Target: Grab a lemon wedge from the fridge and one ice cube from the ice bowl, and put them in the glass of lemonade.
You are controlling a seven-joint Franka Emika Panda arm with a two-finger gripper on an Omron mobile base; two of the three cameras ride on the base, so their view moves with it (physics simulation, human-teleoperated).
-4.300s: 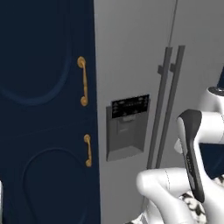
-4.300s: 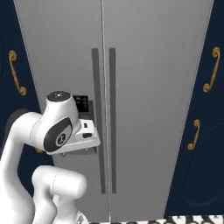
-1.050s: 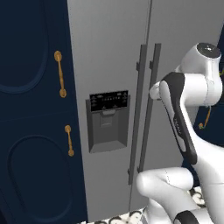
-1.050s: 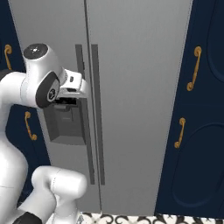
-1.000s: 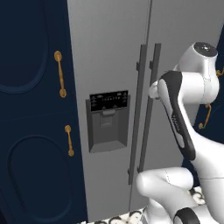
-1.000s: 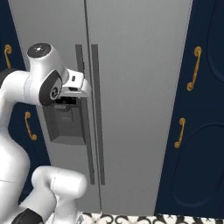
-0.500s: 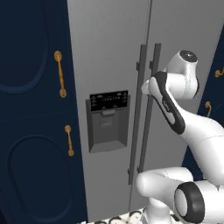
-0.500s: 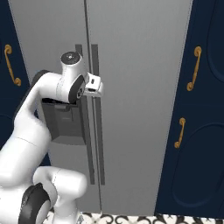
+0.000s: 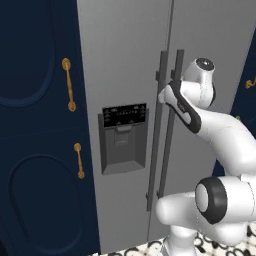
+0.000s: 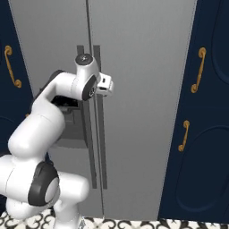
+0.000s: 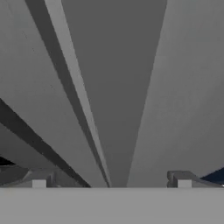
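The fridge is tall and grey, and both of its doors are closed. Its two long dark handles run down the middle, left of them the black dispenser panel. My gripper is stretched out at upper handle height, right at the handles and open. In the hand view the fingertips stand wide apart with nothing between them, close to the door and a handle bar. The lemon wedge, the ice bowl and the glass of lemonade are out of view.
Navy cabinets with brass handles flank the fridge on the left, and more of them on the right. A patterned black-and-white floor shows at the foot of the fridge. My own arm covers part of the dispenser in the right base view.
Over the last second the arm has shifted only slightly, and the hand is still at the fridge handles. The jaws stayed open. The base has not shifted in that second.
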